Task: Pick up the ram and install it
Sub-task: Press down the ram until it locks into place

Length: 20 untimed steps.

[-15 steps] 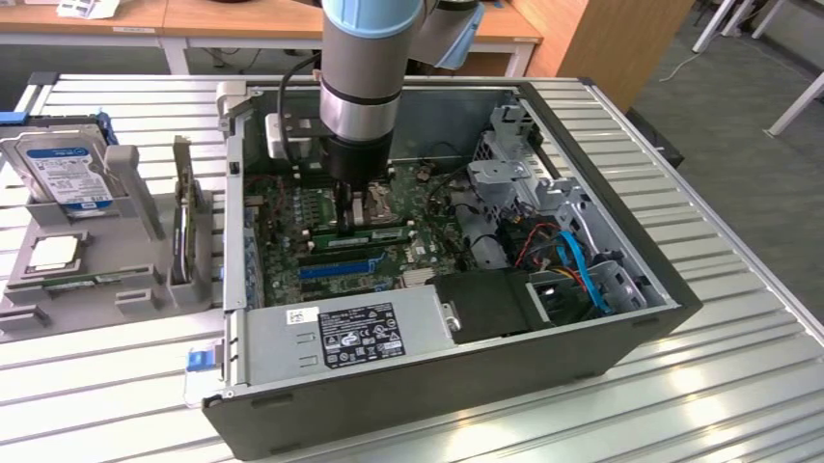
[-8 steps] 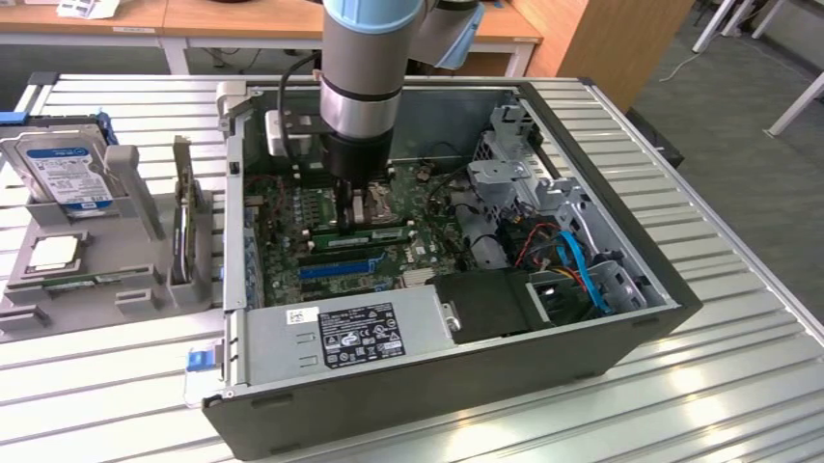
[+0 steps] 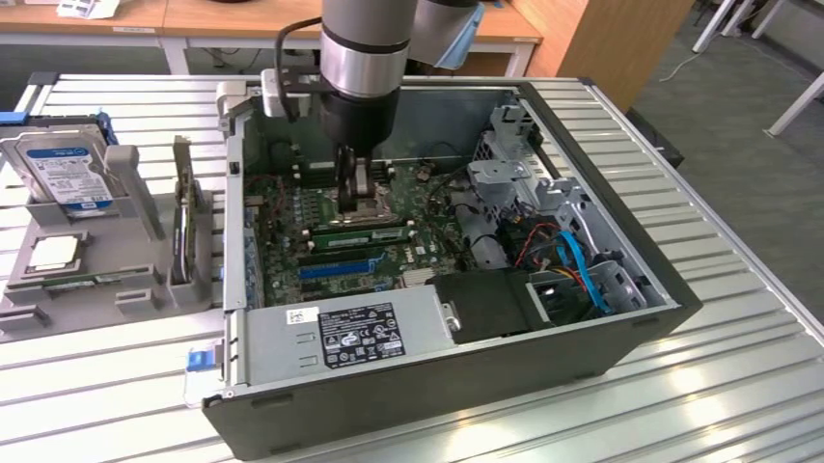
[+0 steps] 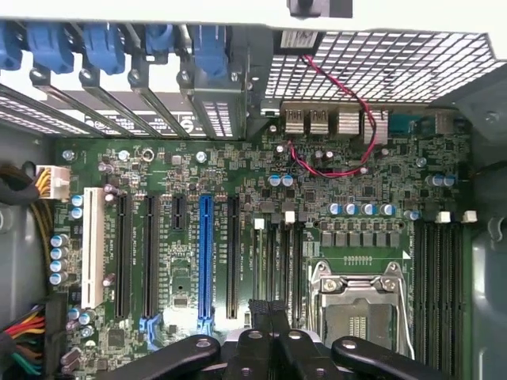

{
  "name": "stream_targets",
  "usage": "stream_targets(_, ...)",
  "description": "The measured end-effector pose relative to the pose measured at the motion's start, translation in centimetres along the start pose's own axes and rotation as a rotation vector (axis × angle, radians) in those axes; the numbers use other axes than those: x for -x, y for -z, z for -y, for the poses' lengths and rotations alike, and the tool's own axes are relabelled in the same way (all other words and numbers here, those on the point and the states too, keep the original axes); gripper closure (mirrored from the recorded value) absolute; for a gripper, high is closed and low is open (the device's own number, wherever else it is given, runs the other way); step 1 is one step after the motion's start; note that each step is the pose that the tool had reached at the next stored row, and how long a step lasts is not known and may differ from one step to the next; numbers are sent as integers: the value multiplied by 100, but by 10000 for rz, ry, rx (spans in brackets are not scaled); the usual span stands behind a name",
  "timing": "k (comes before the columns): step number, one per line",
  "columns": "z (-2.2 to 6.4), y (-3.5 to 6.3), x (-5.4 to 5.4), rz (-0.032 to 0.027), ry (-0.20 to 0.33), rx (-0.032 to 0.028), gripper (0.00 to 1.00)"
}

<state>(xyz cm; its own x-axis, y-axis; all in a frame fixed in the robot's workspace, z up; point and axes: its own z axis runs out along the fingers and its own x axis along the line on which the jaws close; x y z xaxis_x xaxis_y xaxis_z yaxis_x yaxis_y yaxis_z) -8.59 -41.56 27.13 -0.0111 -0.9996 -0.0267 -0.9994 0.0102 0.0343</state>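
In the exterior view the ram (image 3: 365, 232), a thin green stick, sits on edge along a memory slot just in front of the CPU socket (image 3: 377, 196) inside the open computer case (image 3: 618, 328). My gripper (image 3: 350, 198) hangs straight down into the case, just above that spot. Its dark fingers (image 4: 255, 342) are pressed together in the wrist view, so the gripper (image 4: 269, 317) is shut over the black memory slots (image 4: 281, 261) beside the socket (image 4: 358, 305). Nothing shows between the fingers. I cannot tell whether they touch the ram.
A grey power supply (image 3: 347, 333) fills the case's near side, and blue and red cables (image 3: 586, 275) and a drive cage (image 3: 508, 178) fill the exterior view's right. At the exterior view's left, a grey holder (image 3: 142, 289) carries a hard drive (image 3: 65, 174), a CPU chip (image 3: 52, 253) and an upright card (image 3: 184, 222).
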Motion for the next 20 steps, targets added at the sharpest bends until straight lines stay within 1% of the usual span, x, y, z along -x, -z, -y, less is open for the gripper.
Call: stream_targets(20, -10, 291, 8, 0, 0, 0, 90)
